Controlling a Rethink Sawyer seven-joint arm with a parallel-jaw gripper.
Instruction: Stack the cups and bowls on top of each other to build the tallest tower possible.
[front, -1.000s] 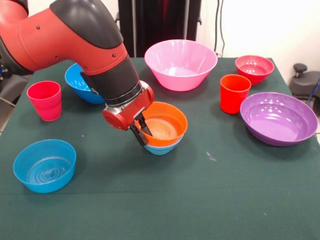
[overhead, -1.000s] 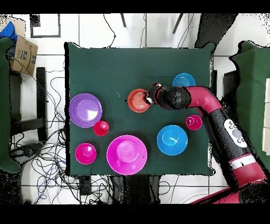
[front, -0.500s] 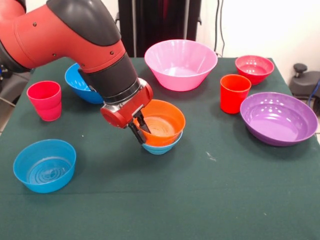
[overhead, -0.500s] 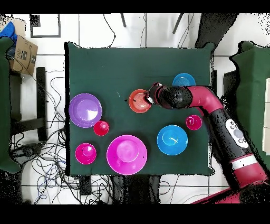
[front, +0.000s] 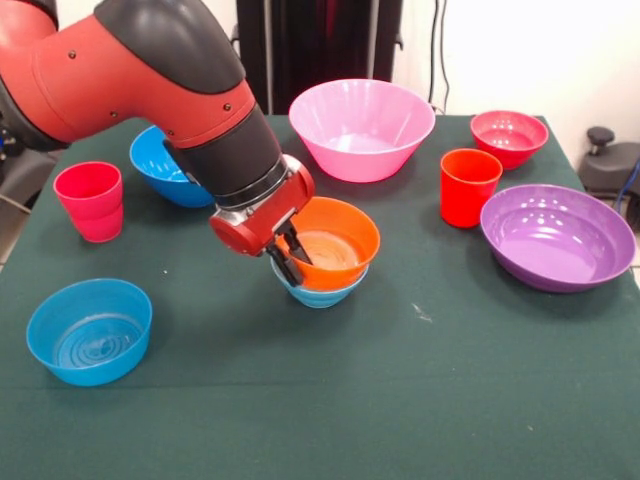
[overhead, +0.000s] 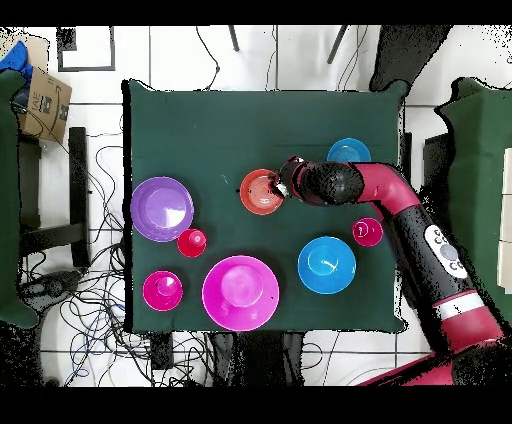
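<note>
1. While the jaws (front: 292, 262) pinch the near-arm rim of the orange bowl (front: 332, 243), clenched on that wall with one finger inside and one outside, the step in hand looks like setting that bowl into the light-blue bowl for a two-bowl tower (front: 325, 262) rather than starting a new pick.
2. That tower sits mid-tabletop (front: 420, 400): the orange bowl nested in the light-blue bowl (front: 318, 293), in front of the large pink bowl (front: 361, 126). Overhead it lies just beside the arm's wrist (overhead: 262, 190).
3. Whether the orange bowl is still held just clear or resting on the lower one, I cannot tell.
4. Mouths face up; the stack's axis is close to vertical, the orange rim tipped slightly toward the arm.
5. Next, I judge, the nested pair should go into a wider base such as the deep blue bowl (front: 160, 165), kept level so the lower bowl does not slip off.
</note>
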